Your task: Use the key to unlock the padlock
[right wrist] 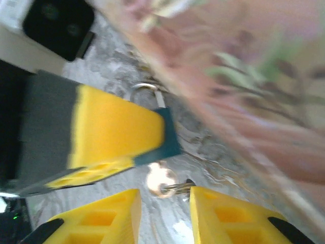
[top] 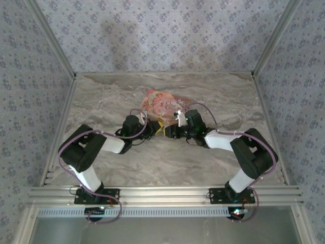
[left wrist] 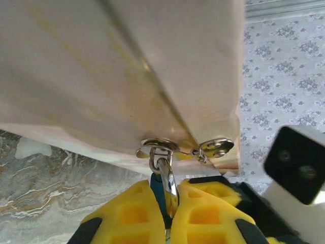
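One padlock (right wrist: 171,138), one key (right wrist: 161,179), one pouch (top: 162,104) and two hands are counted. The padlock, judged small, rigid, light and slick, is hooked at the pouch's edge and is best taken by its blue body, where the left hand (left wrist: 170,203) is clamped. The key is seen between the parted fingers of the right hand (right wrist: 165,193); whether it is gripped cannot be told.
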Tool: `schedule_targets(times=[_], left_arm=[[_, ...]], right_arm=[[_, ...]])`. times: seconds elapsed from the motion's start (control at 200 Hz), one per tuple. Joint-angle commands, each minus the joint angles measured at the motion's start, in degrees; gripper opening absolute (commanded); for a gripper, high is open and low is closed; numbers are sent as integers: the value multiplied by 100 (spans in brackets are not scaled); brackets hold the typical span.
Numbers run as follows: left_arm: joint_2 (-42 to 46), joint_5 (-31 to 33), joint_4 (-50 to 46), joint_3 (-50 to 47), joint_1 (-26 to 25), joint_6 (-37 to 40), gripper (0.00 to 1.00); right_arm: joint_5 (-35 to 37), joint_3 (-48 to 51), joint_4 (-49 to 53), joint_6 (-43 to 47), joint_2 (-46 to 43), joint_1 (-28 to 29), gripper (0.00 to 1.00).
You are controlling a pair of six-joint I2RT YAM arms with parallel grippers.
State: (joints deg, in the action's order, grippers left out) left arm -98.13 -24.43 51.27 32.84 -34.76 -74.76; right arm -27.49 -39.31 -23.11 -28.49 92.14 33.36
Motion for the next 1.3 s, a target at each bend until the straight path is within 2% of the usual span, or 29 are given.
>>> schedule_targets(times=[0.0,0.12,0.37,0.83,0.899,1.149,1.294], left_arm=[[285,-359,331,91,-11,-30,0],[311,-369,316,91,-4,-30,0],[196,-442,379,126,-167,-80,0],[-163,-487,838,40,-541,-340,0],[-124,-394,803,-29,-496,-295,0],[63,-207,501,-61,-181,-196,0],[194,-242,273,36,-127,-119,0]], right_arm=[[330,59,95,94,-49,-5,32],[305,-11,1,90,14,21,28],[226,-358,-187,-1,175,46,12],[181,-834,-339,-158,360,99,10],[257,-785,-141,-28,282,104,12],[827,-468,1178,709,-325,220,32],[940,-499,1435,912,-469,265,40]])
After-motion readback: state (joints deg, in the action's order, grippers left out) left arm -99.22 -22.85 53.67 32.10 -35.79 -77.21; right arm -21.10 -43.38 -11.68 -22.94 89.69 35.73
